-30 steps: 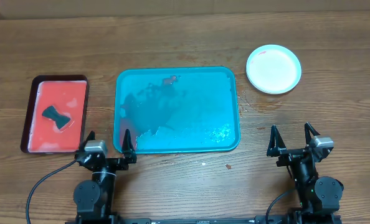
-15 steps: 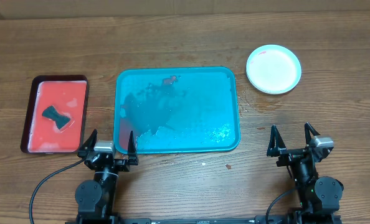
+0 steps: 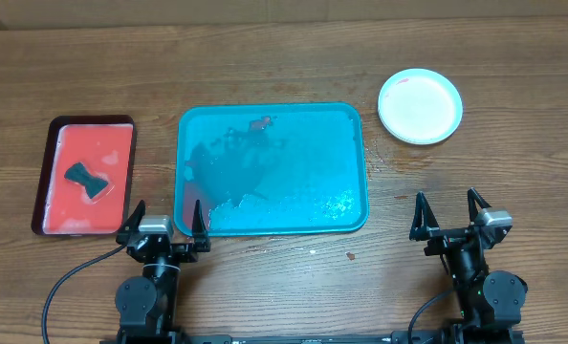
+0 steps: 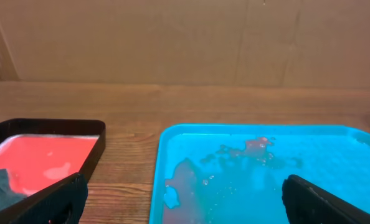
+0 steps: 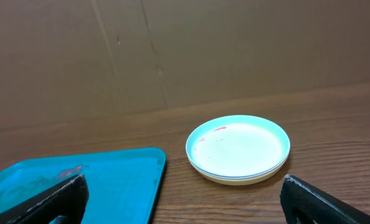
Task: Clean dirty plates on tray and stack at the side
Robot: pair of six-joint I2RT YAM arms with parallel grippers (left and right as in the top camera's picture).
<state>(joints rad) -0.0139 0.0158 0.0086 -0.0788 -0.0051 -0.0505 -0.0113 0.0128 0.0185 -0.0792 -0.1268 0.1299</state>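
Note:
The teal tray (image 3: 303, 191) lies mid-table, wet, with reddish smears and no plate on it. A stack of plates (image 3: 420, 105) sits on the bare wood at the far right. The top plate is white inside with a light blue rim and has a small red smear near its far edge. My left gripper (image 3: 166, 205) stands open at the tray's near-left corner, with nothing between its fingers. In the left wrist view its fingers (image 4: 48, 202) frame the gap between the two trays. My right gripper (image 3: 447, 199) stands open, empty, near the front edge. The plates (image 5: 238, 148) lie ahead of it.
A red tray with a dark rim (image 3: 47, 162) lies at the left and holds a dark bow-shaped sponge (image 3: 86, 180) in pinkish liquid. A small red crumb (image 3: 349, 255) lies on the wood in front of the teal tray. A cardboard wall (image 5: 235, 43) backs the table.
The left gripper swung slightly to the right and came back. The right gripper, both trays and the plates have not moved.

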